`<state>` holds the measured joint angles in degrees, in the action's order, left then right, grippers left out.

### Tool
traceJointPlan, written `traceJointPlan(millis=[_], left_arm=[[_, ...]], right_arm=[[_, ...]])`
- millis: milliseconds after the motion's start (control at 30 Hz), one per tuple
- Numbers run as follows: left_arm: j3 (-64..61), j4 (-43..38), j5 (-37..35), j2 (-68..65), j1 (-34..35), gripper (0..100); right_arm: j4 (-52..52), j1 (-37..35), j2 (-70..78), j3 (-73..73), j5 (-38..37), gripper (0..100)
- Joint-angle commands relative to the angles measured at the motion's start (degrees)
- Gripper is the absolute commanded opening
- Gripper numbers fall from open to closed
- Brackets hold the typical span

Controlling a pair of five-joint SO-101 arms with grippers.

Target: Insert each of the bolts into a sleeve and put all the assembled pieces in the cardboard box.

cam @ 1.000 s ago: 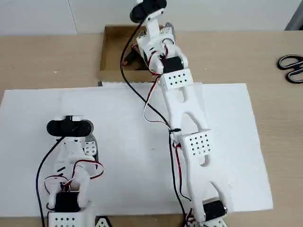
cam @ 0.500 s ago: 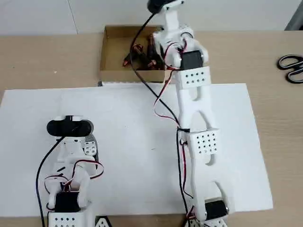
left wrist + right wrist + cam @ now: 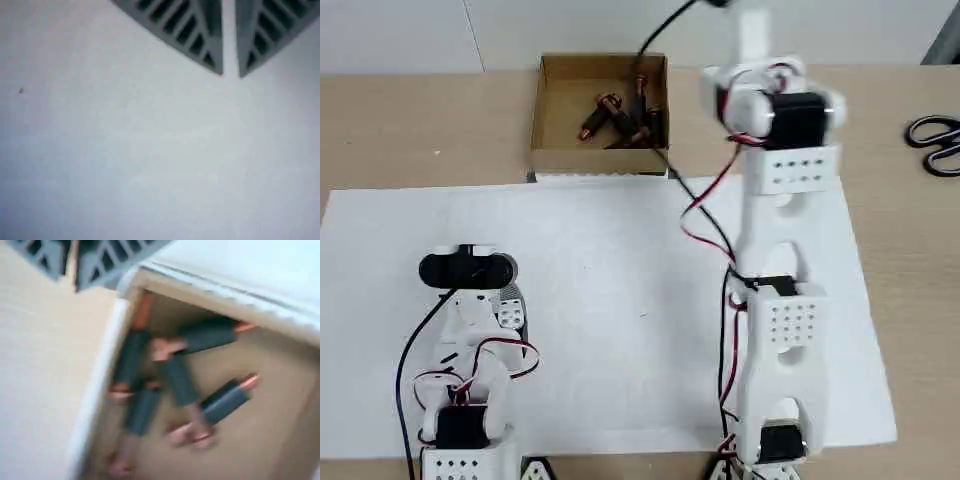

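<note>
Assembled pieces (image 3: 176, 380), five by count, lie crossed in one cardboard box (image 3: 536, 110) at the far side of the wooden tabletop (image 3: 420, 120). Each is a dark cylindrical sleeve (image 3: 212, 335) with a copper-coloured bolt (image 3: 249, 381) end showing. Right claw (image 3: 70, 276), near the box's rim, is nearly closed and empty. Left claw (image 3: 230, 74), over one white paper sheet (image 3: 600, 300), shows a narrow slit between ribbed fingers and holds nothing. One pair of scissors (image 3: 935, 140) lies well apart.

scissors (image 3: 932, 136) cut off, bolts (image 3: 176, 380) blurred
</note>
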<state>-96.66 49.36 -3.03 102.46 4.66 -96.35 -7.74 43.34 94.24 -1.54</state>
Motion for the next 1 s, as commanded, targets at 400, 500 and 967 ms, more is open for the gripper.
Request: traceJointPlan(millis=[400,500,967], left_arm=[[0.4,0.26,0.35,0.26,0.26,1],[0.4,0.26,0.35,0.26,0.26,1],[0.4,0.26,0.35,0.26,0.26,1]], right_arm=[[-1.01,6.9,-27.38,-25.05,0.7,0.2],[-0.75,6.73,-35.91,-38.51,0.97,0.2],[10.95,6.9,-67.65,-93.63,5.1,0.3]])
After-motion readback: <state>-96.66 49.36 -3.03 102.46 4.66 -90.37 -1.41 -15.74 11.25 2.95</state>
